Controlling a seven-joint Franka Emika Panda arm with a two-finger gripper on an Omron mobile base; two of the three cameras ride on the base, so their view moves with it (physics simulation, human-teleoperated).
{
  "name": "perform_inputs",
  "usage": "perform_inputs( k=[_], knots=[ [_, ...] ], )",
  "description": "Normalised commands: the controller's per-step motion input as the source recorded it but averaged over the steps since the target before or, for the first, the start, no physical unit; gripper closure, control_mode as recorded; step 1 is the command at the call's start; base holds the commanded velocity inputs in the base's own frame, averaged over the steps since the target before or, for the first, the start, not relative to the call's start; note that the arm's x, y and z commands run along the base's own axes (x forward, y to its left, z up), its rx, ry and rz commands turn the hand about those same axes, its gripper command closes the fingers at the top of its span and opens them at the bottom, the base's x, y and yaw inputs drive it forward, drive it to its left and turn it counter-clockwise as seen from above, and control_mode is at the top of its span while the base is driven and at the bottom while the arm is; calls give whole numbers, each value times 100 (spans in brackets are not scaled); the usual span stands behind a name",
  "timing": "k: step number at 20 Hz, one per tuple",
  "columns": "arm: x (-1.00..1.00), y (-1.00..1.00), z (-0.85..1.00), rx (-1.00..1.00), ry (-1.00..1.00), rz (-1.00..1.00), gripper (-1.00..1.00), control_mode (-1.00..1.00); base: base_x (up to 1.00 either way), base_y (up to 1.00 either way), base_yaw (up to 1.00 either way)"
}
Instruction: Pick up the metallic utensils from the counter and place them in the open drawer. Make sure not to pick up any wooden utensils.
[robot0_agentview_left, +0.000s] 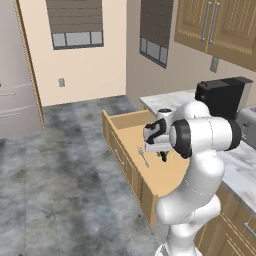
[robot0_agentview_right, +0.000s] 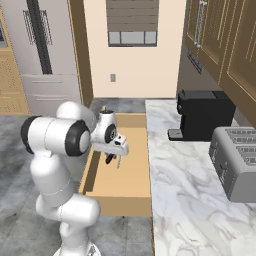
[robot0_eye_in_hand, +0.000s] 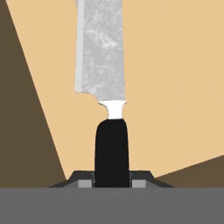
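Over the open drawer (robot0_agentview_left: 131, 131), jaws pinch the black-handled knife (robot0_eye_in_hand: 105, 78) — blade pointing down.

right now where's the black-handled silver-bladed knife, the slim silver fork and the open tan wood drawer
black-handled silver-bladed knife (robot0_eye_in_hand: 112, 148), hand view, on its handle
slim silver fork (robot0_agentview_left: 143, 156), left base view, mid-length
open tan wood drawer (robot0_agentview_right: 122, 205), right base view, front panel

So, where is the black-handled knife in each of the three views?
Left base view: black-handled knife hangs at picture centre, under the gripper.
Right base view: left of centre, over the open drawer.
Hand view: middle, blade pointing up.
Shared landmark: the drawer's tan floor.
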Motion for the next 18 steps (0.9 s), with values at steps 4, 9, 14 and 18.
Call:
perform_inputs(
  k=[4, 9, 14, 18],
  knots=[
    [34, -4, -63, 0, 0, 0, 100, -100, 0, 0, 0],
    [20, -16, -49, 0, -1, 0, 100, -100, 0, 0, 0],
    [23, -35, -35, 0, -1, 0, 100, -100, 0, 0, 0],
    [39, -4, -44, 0, 0, 2, 100, -100, 0, 0, 0]
  ],
)
